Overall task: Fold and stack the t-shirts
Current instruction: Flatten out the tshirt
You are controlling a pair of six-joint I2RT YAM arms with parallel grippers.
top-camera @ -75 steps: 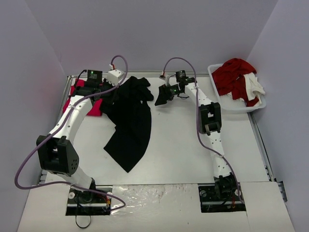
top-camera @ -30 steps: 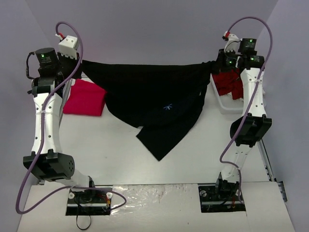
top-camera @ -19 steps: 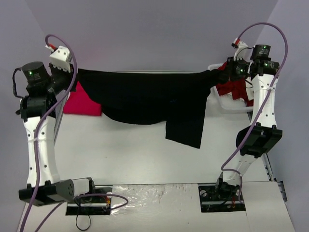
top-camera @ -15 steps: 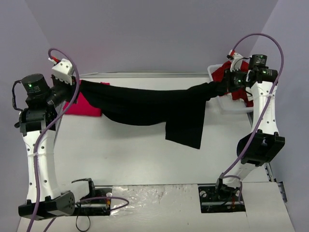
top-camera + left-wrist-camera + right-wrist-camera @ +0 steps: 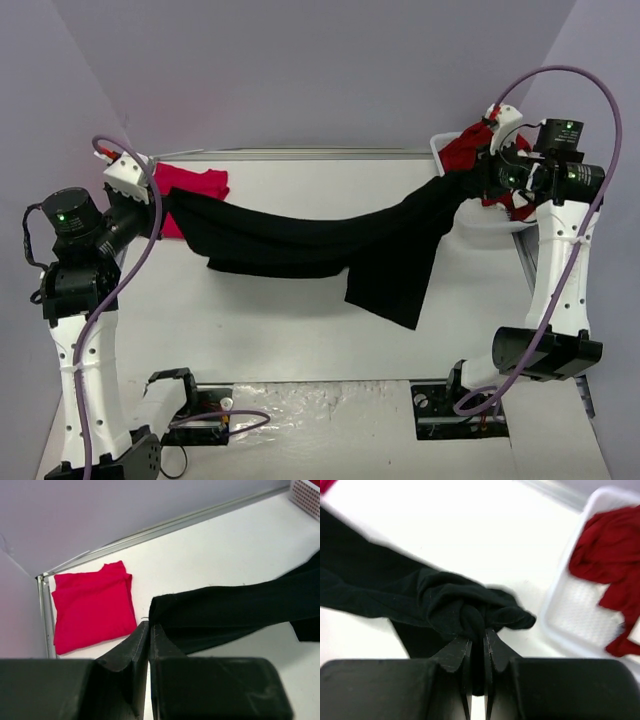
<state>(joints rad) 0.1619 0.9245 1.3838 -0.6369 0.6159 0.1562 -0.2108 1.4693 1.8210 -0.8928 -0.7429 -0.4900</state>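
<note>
The large black t-shirt [image 5: 320, 240] hangs stretched in the air between both arms, its lower part drooping toward the table. My left gripper [image 5: 160, 200] is shut on the shirt's left end; the left wrist view shows the jaws pressed together at the black t-shirt's [image 5: 235, 612] corner, left gripper [image 5: 150, 630]. My right gripper [image 5: 470, 180] is shut on a bunched fold of the black t-shirt [image 5: 445, 605], right gripper [image 5: 477, 640]. The pink-red t-shirt [image 5: 195, 185] lies folded at the back left of the table, also in the left wrist view as the pink-red t-shirt [image 5: 92, 605].
A white basket [image 5: 495, 225] with dark red and white clothes [image 5: 470, 150] stands at the back right, just behind my right gripper; basket [image 5: 570, 625]. A metal rail [image 5: 165, 527] edges the table's back. Purple walls enclose the sides.
Both arms lifted the black t-shirt off the table and spread it wide, then lowered it and drew it nearer the front. The pink-red t-shirt stayed put.
</note>
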